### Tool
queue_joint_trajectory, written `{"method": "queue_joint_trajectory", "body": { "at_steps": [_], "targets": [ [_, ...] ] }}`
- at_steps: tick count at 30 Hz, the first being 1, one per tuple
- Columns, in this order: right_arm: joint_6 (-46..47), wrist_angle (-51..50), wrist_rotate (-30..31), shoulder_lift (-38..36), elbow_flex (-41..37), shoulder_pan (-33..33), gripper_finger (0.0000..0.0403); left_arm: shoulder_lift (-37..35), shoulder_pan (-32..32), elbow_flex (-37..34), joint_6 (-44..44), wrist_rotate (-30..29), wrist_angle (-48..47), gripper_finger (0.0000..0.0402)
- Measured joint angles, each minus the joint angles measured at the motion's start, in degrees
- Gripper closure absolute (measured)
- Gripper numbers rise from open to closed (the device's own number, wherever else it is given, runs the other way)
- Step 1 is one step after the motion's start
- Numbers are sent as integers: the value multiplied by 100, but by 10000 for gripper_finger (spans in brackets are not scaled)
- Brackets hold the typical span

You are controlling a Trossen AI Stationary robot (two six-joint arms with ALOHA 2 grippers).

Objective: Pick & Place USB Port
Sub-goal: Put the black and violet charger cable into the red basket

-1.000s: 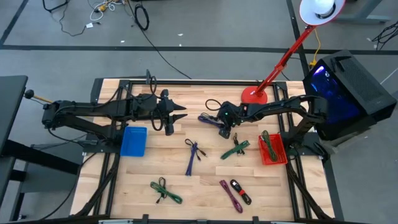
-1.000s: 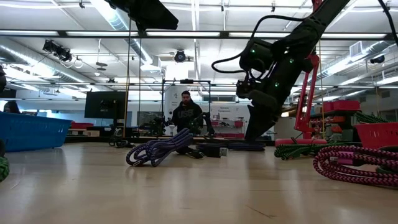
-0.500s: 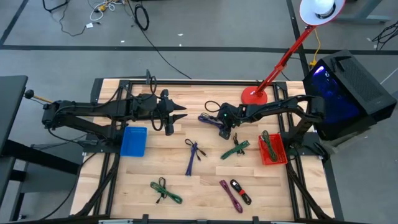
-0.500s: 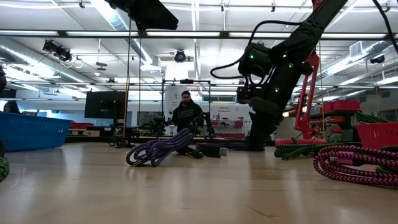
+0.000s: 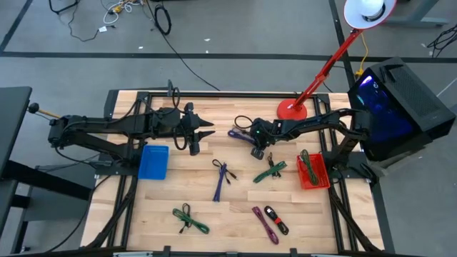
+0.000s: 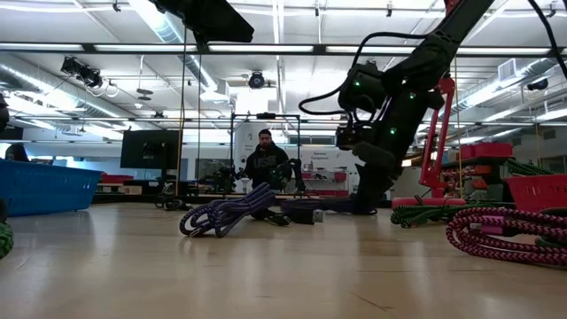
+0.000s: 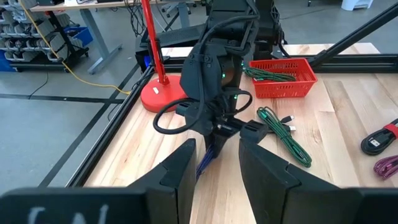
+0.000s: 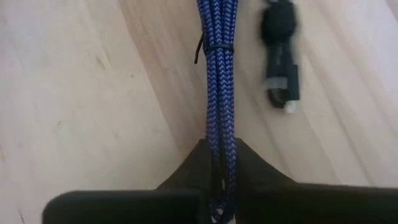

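Your right gripper [image 8: 222,171] is clenched on the blue cable [image 8: 217,81] near the table's [image 5: 235,214] far edge; your left gripper [image 5: 207,133] waits released, bare wood between them.

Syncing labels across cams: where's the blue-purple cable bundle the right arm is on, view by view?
High view: blue-purple cable bundle at table back centre, under the right gripper.
Low view: looped pile on the table, left of the right arm.
Left wrist view: a sliver below the right arm, between the left gripper's own fingers.
Right wrist view: braided strands run between the shut fingers.
Shared landmark: red lamp base.
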Motion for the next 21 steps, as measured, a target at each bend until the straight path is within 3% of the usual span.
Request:
{"method": "queue_joint_trajectory", "body": {
  "at_steps": [10,17,21],
  "targets": [
    [49,-110,-755,-618,-50,26,389,0,0,0,0,0,-70,275],
    [354,-311,-385,-1906,-29,63,389,0,-2,-2,-3,0,-85,275],
    [687,-1086,177,-2657,-32,447,389,0,-2,-2,-1,0,-132,275]
  ]
}}
